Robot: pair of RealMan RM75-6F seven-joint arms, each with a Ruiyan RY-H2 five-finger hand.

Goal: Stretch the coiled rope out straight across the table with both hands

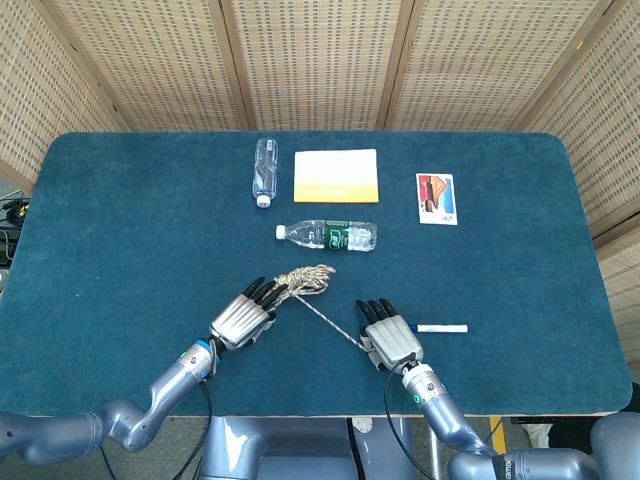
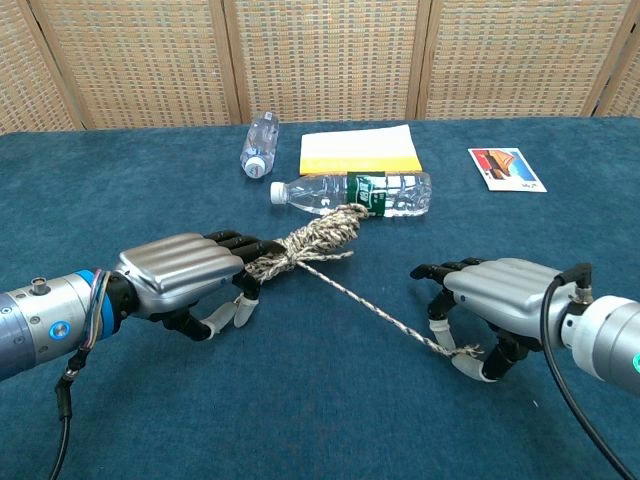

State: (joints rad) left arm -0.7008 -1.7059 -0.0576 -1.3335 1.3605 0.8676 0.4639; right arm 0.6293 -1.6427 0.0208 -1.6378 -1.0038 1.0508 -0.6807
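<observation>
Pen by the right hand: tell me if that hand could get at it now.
Probably not: the pen lies close and unobstructed, but the right hand grips the rope.

rope (image 2: pixel 300 245) – beige-brown fleck | table (image 1: pixel 130 230) – teal | pad (image 1: pixel 336 176) – yellow

Rope (image 2: pixel 330 255) runs between left hand (image 2: pixel 185 280) and right hand (image 2: pixel 495 310).

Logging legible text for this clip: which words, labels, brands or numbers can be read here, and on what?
No text can be read.
Green label on the near bottle: print too small.
Picture card: a mark at its corner, blurred.
Far bottle, yellow-and-white pad, pen: no text visible.
</observation>
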